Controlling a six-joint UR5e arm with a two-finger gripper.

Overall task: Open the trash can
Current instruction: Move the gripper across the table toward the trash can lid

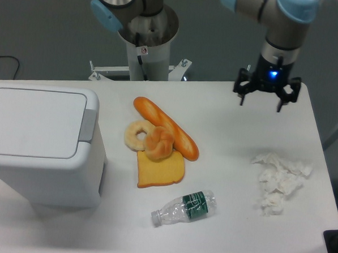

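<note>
The trash can (40, 148) is a large white boxy bin at the table's left side, its flat lid (34, 122) lying shut, with a grey push tab (88, 125) on the lid's right edge. My gripper (266, 96) hangs above the table's back right area, far to the right of the bin. Its dark fingers (242, 94) stand spread apart and hold nothing.
A baguette (166, 128), a bagel (138, 135), a knotted roll (158, 144) and a toast slice (160, 169) lie mid-table. A plastic bottle (184, 208) lies near the front. Crumpled white paper (278, 181) sits at the right. The robot's base (145, 34) stands behind.
</note>
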